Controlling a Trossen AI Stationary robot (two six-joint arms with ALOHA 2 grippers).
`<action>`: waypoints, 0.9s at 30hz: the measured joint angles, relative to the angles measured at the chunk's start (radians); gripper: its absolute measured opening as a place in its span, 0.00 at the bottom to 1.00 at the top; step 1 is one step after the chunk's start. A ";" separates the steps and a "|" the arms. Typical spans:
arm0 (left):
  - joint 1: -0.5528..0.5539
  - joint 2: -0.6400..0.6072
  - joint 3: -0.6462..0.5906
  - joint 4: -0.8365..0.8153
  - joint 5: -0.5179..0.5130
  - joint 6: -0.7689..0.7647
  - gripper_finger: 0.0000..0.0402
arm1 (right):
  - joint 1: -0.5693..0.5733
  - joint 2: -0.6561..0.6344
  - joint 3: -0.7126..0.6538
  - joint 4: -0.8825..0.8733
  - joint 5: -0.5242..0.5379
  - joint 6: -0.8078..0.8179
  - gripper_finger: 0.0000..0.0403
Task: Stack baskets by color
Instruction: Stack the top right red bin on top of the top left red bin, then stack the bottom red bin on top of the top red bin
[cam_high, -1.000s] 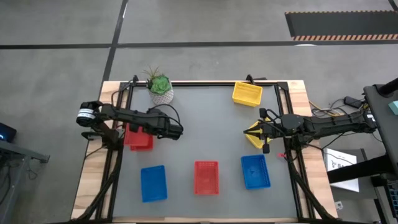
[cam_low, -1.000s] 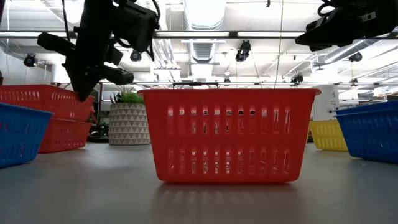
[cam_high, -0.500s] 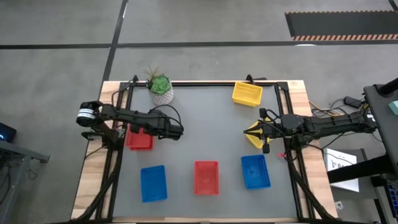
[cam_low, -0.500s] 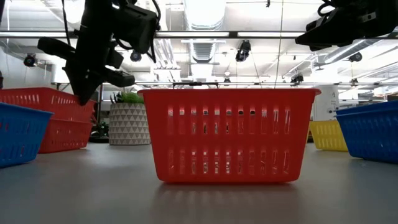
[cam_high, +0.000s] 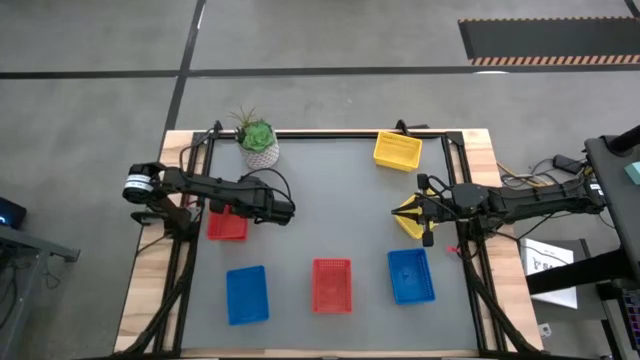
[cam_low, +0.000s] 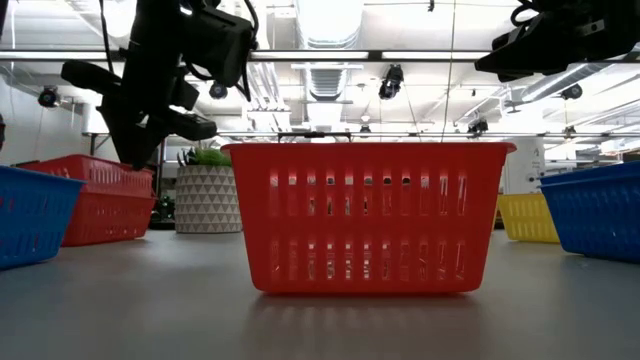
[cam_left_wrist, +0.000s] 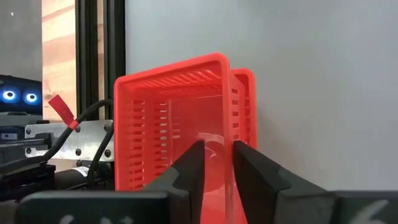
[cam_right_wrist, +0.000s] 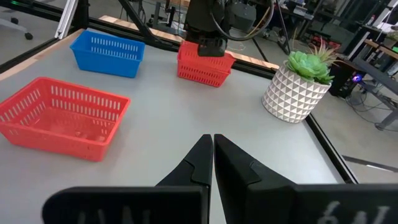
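So your desk (cam_high: 330, 190) is the grey mat with a wood border, and both arms reach in from its sides.

Left arm stretches across the left side, over the red stack (cam_high: 226, 225). That's one red basket nested in another, which the wrist view shows clearly (cam_left_wrist: 180, 124). The left fingers (cam_left_wrist: 214, 165) are parted a little, straddling the right wall of the top basket, but you can't tell if they're actually pinching it.

Right arm comes in from the right edge, and its fingers (cam_right_wrist: 210, 155) are pressed together with nothing between them. They sit right over a yellow basket (cam_high: 410, 222) on the right side.

Rest of the baskets:
- lone red basket (cam_high: 332, 285), near middle
- blue basket (cam_high: 247, 294), near left
- blue basket on the right (cam_high: 410, 276), just nearer than the covered yellow one
- another yellow basket (cam_high: 397, 150), far right

Smallest thing is the green plant in its white pot (cam_high: 259, 143), far left corner.
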 joint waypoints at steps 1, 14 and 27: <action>0.000 0.000 0.000 0.000 0.000 0.002 0.18 | 0.000 0.000 0.000 0.000 0.000 0.001 0.02; -0.003 -0.016 0.104 -0.004 0.025 0.173 0.21 | 0.000 0.000 0.000 0.000 0.000 0.002 0.02; -0.092 -0.053 0.094 0.664 -0.032 0.885 0.21 | 0.000 0.000 -0.007 0.003 0.000 -0.003 0.02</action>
